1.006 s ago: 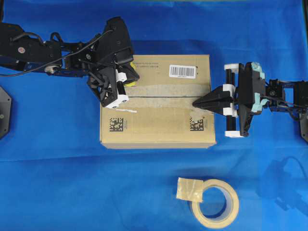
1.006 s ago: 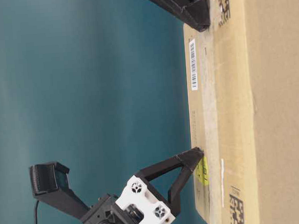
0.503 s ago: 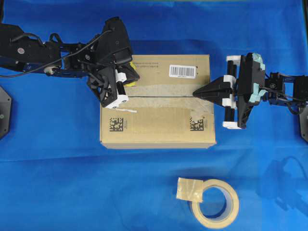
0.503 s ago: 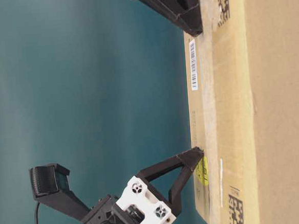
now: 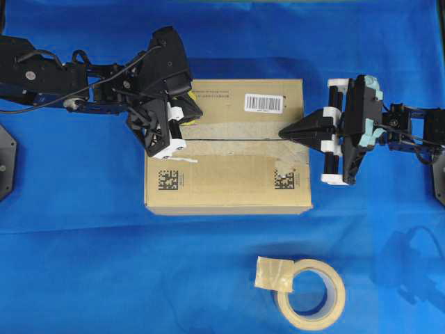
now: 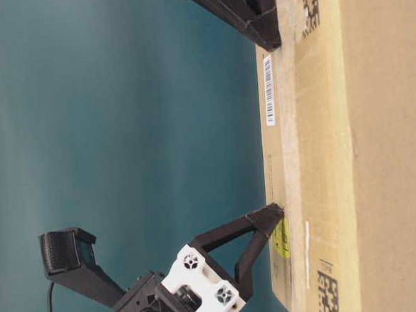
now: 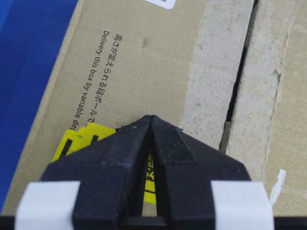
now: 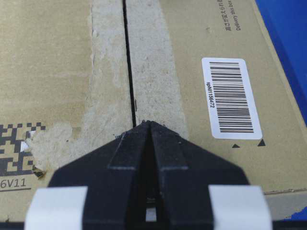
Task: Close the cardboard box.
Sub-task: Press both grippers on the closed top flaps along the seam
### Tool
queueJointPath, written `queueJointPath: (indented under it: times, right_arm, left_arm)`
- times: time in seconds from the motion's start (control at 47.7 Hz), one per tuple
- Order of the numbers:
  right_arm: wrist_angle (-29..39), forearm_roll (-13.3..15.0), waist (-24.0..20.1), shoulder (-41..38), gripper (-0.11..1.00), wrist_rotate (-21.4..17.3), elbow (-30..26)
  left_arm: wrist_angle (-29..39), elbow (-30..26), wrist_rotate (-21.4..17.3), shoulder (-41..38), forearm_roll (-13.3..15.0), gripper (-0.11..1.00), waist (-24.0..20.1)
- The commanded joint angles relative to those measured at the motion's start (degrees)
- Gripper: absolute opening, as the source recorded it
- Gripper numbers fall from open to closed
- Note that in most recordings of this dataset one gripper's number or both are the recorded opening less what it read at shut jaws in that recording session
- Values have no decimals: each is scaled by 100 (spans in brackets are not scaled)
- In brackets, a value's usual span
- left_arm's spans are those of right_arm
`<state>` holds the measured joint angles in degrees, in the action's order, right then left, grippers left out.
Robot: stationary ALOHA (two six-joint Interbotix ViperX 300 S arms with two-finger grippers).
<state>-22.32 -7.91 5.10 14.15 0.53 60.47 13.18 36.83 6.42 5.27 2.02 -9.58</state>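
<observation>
Matt brown cardboard box (image 5: 226, 146); rough-textured black plastic fingers (image 7: 168, 148).

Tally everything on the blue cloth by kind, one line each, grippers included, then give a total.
Cardboard box: 1
Tape roll: 1
Grippers: 2, the left gripper and the right gripper, the left shut and the right slightly open, both with tips at the box top
Total: 4

Both arms reach inward, the left gripper (image 5: 186, 115) pinched closed and the right gripper (image 5: 282, 133) slightly open.
</observation>
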Motion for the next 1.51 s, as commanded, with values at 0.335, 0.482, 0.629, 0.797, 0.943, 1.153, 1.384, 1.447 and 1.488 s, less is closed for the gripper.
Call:
queueJointPath:
  times: [0.335, 0.482, 0.629, 0.797, 0.943, 1.153, 1.384, 1.447, 1.488]
  right_arm:
    - [-26, -9, 18, 26, 0, 0, -18]
    - [-35, -9, 18, 26, 0, 0, -18]
    - [-35, -9, 18, 26, 0, 0, -18]
    - [-26, -9, 18, 26, 0, -35, -18]
    - [-18, -9, -9, 26, 0, -44, -18]
    - [-18, -9, -18, 26, 0, -44, -9]
    - [-18, -9, -53, 26, 0, -53, -18]
    - [-18, -9, -53, 26, 0, -53, -18]
    - [-26, -9, -53, 35, 0, -44, -18]
  left_arm:
    - [-2707, 1266, -53, 993, 18, 0, 378]
    - [-3604, 1846, -62, 1195, 9, 0, 598]
    - [-4175, 2136, -62, 1134, 9, 0, 756]
    - [-4579, 2268, -79, 949, 18, 0, 756]
    - [-4957, 2320, -79, 659, 9, 0, 756]
    - [-5396, 2470, -79, 325, 18, 0, 694]
    - [-5704, 2698, -79, 246, 35, 0, 633]
    - [-5730, 2725, -88, 246, 35, 0, 633]
    - [-5739, 2725, -79, 246, 35, 0, 624]
